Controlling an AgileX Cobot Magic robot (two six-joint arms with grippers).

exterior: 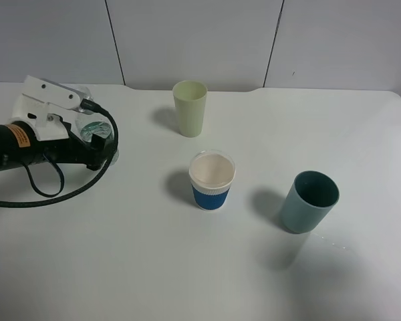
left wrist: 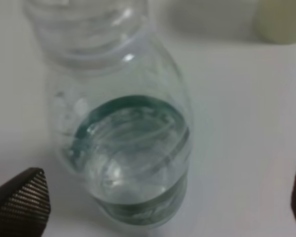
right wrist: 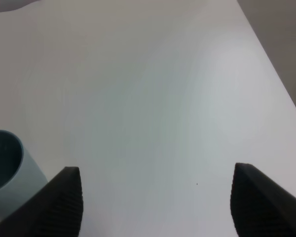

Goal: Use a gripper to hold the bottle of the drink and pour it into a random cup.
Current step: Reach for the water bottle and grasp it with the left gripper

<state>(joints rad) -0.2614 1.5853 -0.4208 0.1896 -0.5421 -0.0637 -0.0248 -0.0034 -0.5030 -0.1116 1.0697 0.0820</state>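
Meanwhile, on the left side of the white table (exterior: 154, 267), the left gripper (left wrist: 160, 202) hangs over the bottle of the drink (left wrist: 128, 143) with its jaws spread wide. Its dark ribbed fingertips (left wrist: 19, 202) stand on either side of the clear bottle, and in the wrist view neither one meets the plastic. The bottle stands on the tabletop, uncapped, with clear liquid and a green label showing through its shoulder. From the high camera it is largely hidden behind the white gripper body and a looping black cable (exterior: 60, 190).

The cup (exterior: 212, 180), white with a blue band, sits near the middle of the table, well apart from the bottle. A pale green cup (exterior: 190, 107) stands behind it, and a teal cup (exterior: 309, 200) to its right.

The right gripper (right wrist: 158, 202) is out of the high camera's sight; its own camera shows the jaws apart over bare table, holding nothing, with the teal cup beside one fingertip.
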